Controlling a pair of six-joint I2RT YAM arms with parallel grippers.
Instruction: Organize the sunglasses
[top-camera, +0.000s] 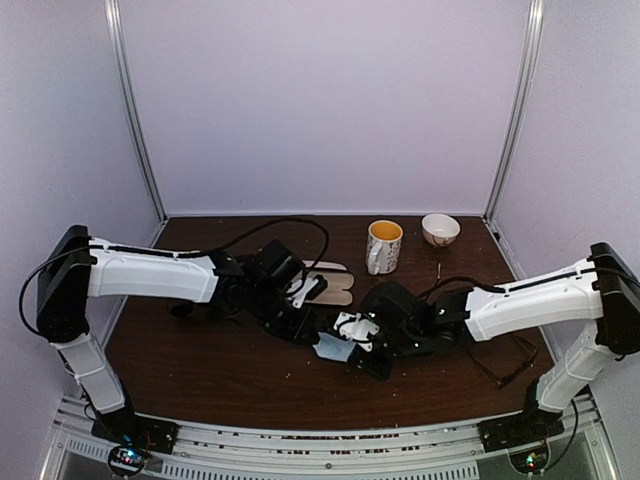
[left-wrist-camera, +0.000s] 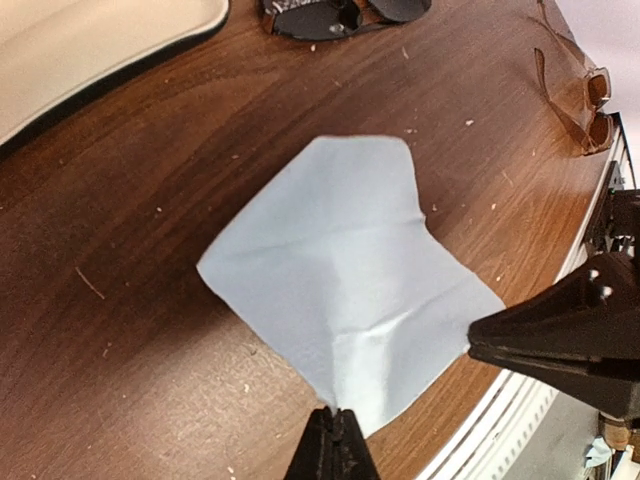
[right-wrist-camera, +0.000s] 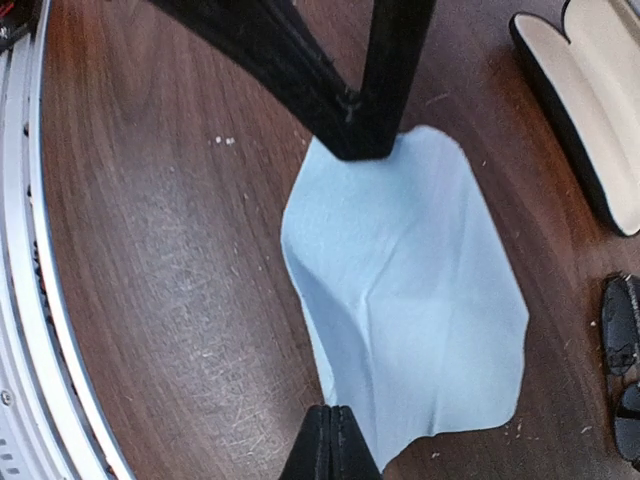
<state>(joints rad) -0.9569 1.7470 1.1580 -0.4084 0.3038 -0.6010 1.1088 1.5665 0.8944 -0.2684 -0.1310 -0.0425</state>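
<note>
At the near edge of the surface (left-wrist-camera: 120, 300), close to the metal rail (right-wrist-camera: 18, 330), the left end effector (left-wrist-camera: 335, 432) and the right end effector (right-wrist-camera: 331, 428) meet at a light-blue cloth (left-wrist-camera: 340, 270). Each has its fingers pressed together on the fabric. The left one pinches one border, and the right one pinches a corner on the side toward the rail. The cloth spreads between the two grips with soft creases through its middle, and a shadow falls on the wood along one edge.

Also close to the near edge, off to the right beside the right arm, the translucent-framed sunglasses (left-wrist-camera: 583, 105) lie on the wood. Their rims are reddish brown, and they are well apart from the cloth and from both grips.

A little farther in, past the cloth, the dark-lensed sunglasses (left-wrist-camera: 320, 15) lie on the surface. Only part of them shows at the borders of the wrist views, and from above the right arm covers them. Near them an open case (right-wrist-camera: 585, 110), black outside with a cream lining facing up, lies close to the cloth without touching it.

At the far side stands an upright mug (top-camera: 384, 246), yellow-orange inside. A small bowl (top-camera: 440, 229) stands to its right, a gap between the two.
</note>
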